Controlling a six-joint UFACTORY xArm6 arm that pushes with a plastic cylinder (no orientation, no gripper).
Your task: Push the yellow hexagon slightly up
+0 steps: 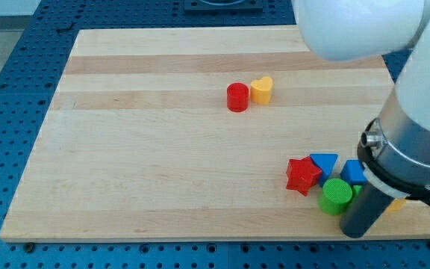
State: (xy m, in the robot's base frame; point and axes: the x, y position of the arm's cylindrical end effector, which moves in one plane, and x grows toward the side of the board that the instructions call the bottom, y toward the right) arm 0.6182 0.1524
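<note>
table [163,164]: pale wooden board on a blue perforated base; we see its top, left and bottom edges, the bottom edge running just below the block cluster.
our arm [416,142]: white and grey body entering from the view's top right, covering the board's right edge.
our tip [355,232]: lower end of the dark rod, near the board's bottom edge at the view's lower right, just right of the green cylinder and below the blue blocks.
fingers: we carry none, only the rod, so nothing opens, closes or grips.
yellow hexagon [396,205]: only a sliver of yellow shows at the view's right of the rod, under the arm; we cannot make out its shape or its full position.
green cylinder [336,196]: beside the tip, near the bottom edge, touching or nearly touching the red star.
red star [302,175]: left end of the cluster.
blue triangle [324,163]: just above and right of the red star.
blue block [353,172]: partly hidden by the arm, shape unclear.
red cylinder [237,97]: upper middle of the board, touching the yellow heart.
yellow heart [261,90]: at the red cylinder's right.
open room: left half and centre of the board are bare; the cluster sits tight against the bottom right corner.
writing: none that we can read.
</note>
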